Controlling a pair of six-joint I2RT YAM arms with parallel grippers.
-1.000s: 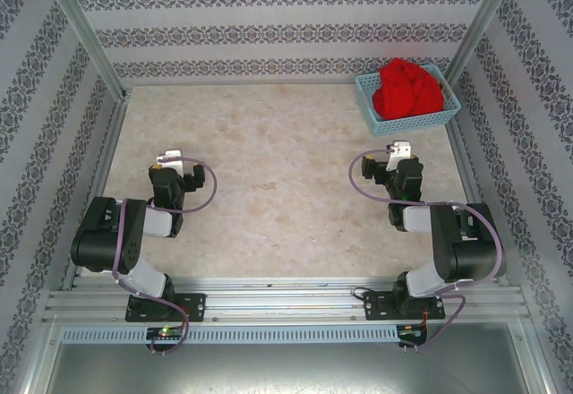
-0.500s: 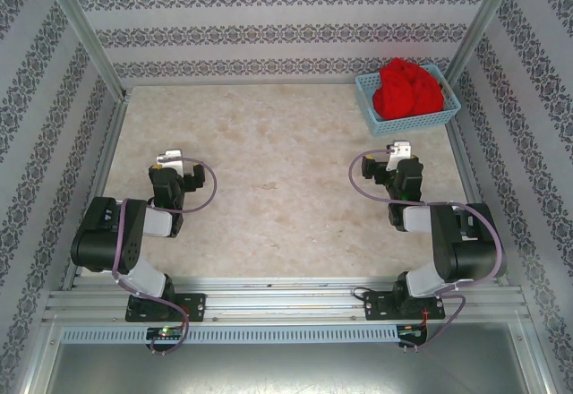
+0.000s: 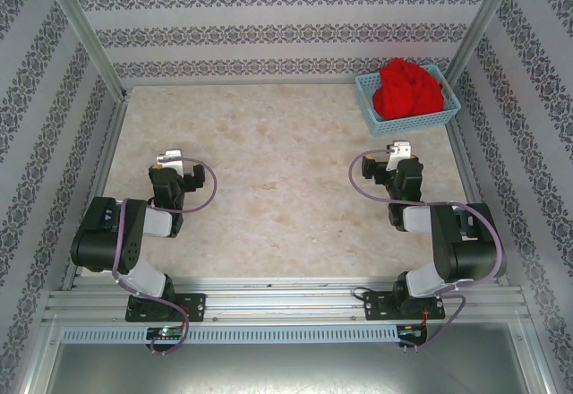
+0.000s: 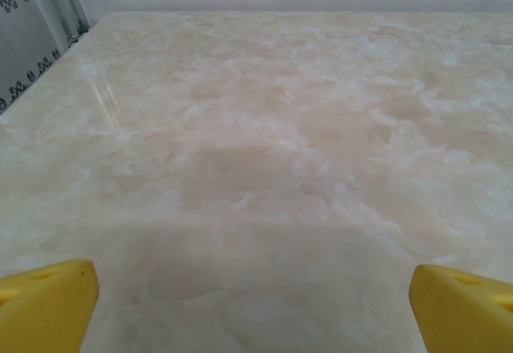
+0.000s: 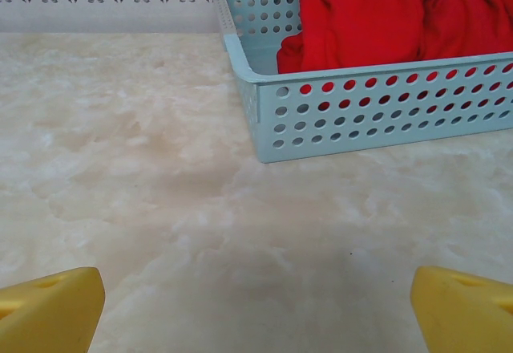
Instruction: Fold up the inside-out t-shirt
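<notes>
The inside-out t-shirt [image 3: 407,89] is a bright red crumpled heap in a light blue perforated basket [image 3: 410,124] at the table's far right corner. In the right wrist view the t-shirt [image 5: 377,12] bulges over the basket's rim [image 5: 377,68], a short way ahead and to the right of my right gripper [image 5: 256,305]. That gripper [image 3: 400,149] is open, yellow fingertips [image 5: 48,305] wide apart over bare table. My left gripper [image 3: 170,157] sits at the near left, far from the shirt. It is open too [image 4: 256,305], with nothing between its yellow fingertips [image 4: 44,301].
The marble-look tabletop [image 3: 277,179] is walled by patterned panels on three sides, with metal posts [image 3: 85,31] at the back corners. An aluminium rail [image 3: 286,304] carries both arm bases at the near edge.
</notes>
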